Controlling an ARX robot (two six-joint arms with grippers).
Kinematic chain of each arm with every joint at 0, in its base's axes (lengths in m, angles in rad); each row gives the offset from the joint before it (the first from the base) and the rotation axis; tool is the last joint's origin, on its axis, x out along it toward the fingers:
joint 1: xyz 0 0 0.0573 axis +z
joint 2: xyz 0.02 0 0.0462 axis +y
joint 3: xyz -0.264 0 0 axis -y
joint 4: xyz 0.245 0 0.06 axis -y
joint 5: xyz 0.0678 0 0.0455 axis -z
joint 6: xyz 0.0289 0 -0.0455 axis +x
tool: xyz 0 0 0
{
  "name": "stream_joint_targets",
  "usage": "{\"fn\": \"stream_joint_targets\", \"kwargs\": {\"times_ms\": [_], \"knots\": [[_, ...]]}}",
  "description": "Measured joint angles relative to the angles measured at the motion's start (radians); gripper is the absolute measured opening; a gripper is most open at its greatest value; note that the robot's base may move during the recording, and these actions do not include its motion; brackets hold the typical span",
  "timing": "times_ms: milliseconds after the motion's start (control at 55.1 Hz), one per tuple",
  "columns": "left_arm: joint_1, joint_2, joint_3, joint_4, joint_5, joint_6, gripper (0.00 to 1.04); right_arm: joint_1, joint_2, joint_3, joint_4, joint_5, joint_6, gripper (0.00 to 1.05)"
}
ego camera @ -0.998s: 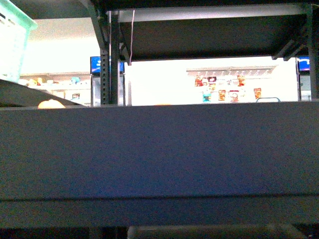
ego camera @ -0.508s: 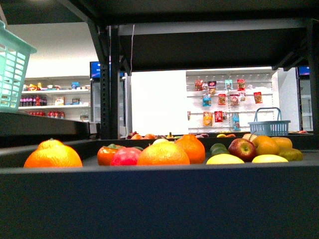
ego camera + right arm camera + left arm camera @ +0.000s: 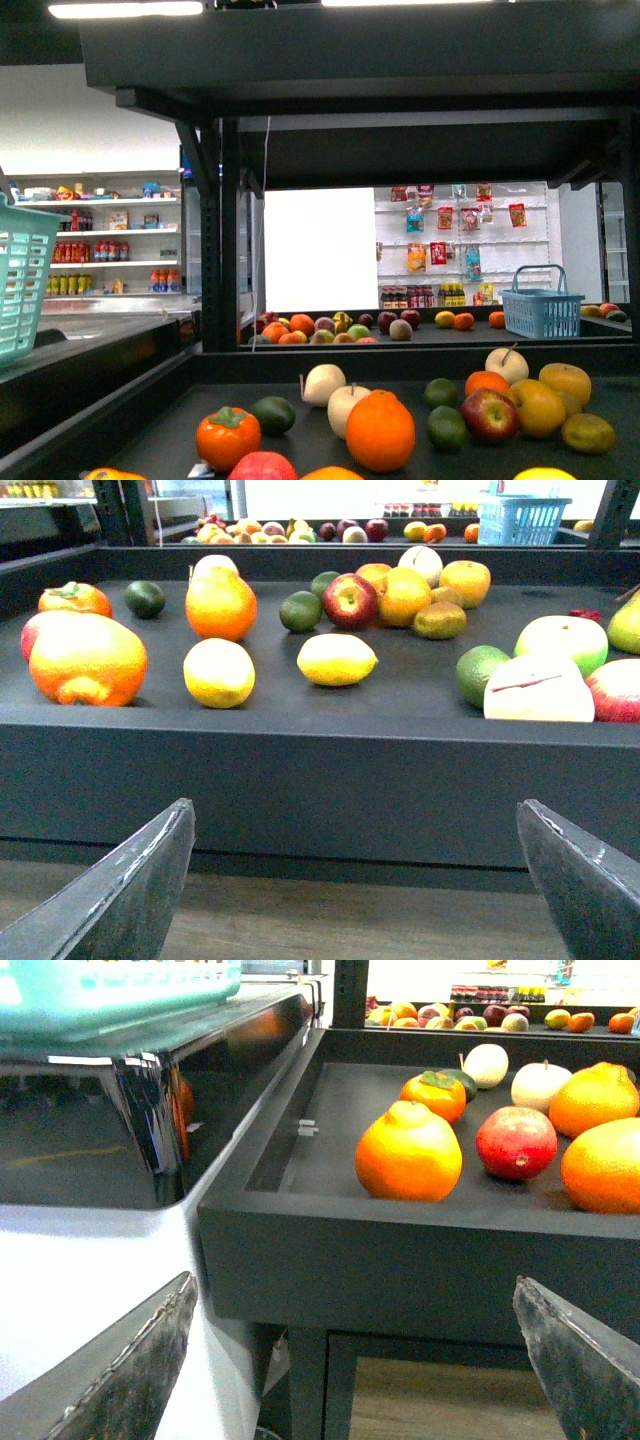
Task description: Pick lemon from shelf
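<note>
The shelf is a black tiered stand; its lower tray [image 3: 300, 450] holds mixed fruit. In the right wrist view two yellow lemons lie near the tray's front lip [image 3: 300, 770]: one pointed [image 3: 337, 659], one rounder [image 3: 219, 672]. A yellow top [image 3: 545, 474] peeks in at the front view's bottom edge. My right gripper [image 3: 353, 805] is open and empty, below and in front of the lip. My left gripper [image 3: 352, 1282] is open and empty, low before the tray's left corner [image 3: 230, 1200]. Neither gripper shows in the front view.
Oranges [image 3: 220, 602], apples [image 3: 349, 600], limes [image 3: 300, 611] and a persimmon [image 3: 228, 437] lie around the lemons. An upper tray [image 3: 400, 60] hangs overhead. A teal basket [image 3: 20, 270] sits on a glossy black counter [image 3: 150, 1090] to the left. A blue basket [image 3: 540, 300] stands behind.
The front view has risen: a second ago the shelf's front lip filled it, then fruit showed over the lip, and now it looks down onto the tray.
</note>
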Motion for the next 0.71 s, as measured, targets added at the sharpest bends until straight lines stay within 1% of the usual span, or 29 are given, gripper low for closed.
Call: {"fn": "stream_joint_targets", "kwargs": {"times_ms": [708], "knots": [[0.0, 0.0, 0.0, 0.0, 0.0, 0.0, 0.97, 0.0, 0.0, 0.0, 0.0, 0.0, 0.0, 0.97]]}}
